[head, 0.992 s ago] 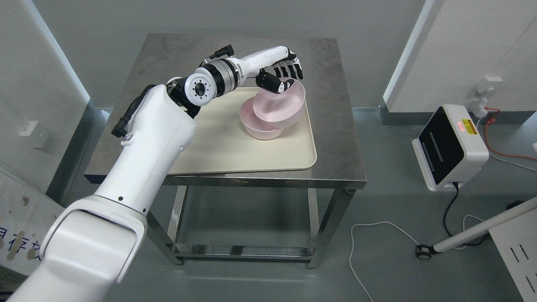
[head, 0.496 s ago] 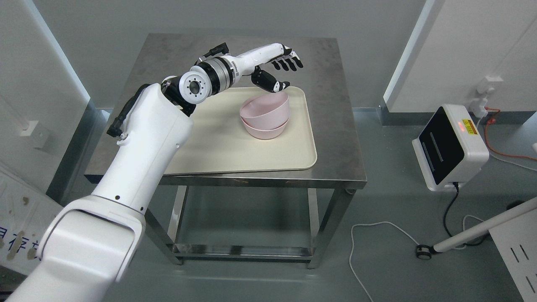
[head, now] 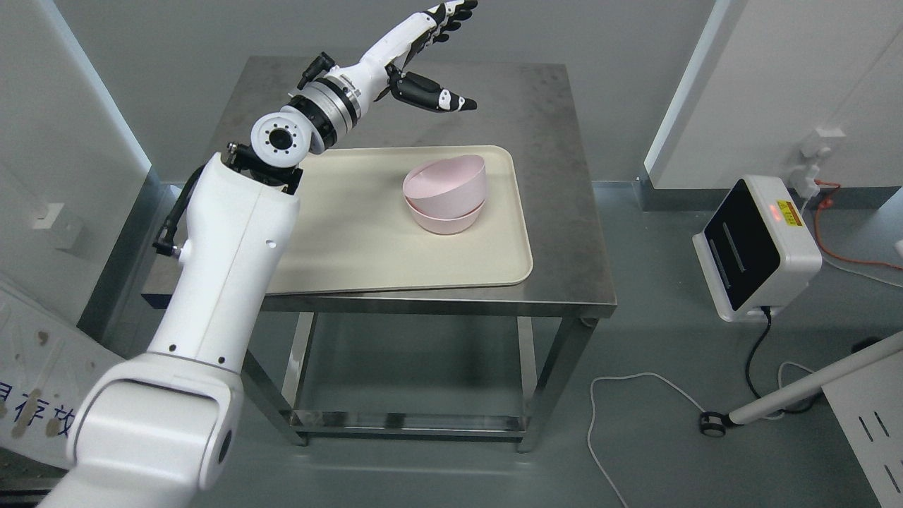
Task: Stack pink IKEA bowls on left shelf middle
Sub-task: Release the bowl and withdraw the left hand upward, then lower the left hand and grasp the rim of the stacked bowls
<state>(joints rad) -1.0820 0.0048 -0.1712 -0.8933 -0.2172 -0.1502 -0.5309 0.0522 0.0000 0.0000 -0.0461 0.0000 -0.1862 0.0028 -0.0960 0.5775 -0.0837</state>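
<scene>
The left hand (head: 423, 53) hangs with fingers spread and empty; below them, well apart, the upper pink bowl (head: 444, 185) sits tilted in the lower bowl (head: 444, 219) on the cream tray (head: 367, 247). That lopsided seating could let it slide off.

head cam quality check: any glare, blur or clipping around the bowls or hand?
Head view: sharp, even diffuse light, no motion blur. Bowls well exposed, soft shadow on the tray. Steel table shows dull mottled sheen, no hard glare. Left hand open, fingertips cut by the top edge. Slight wide-angle bowing at the edges.
</scene>
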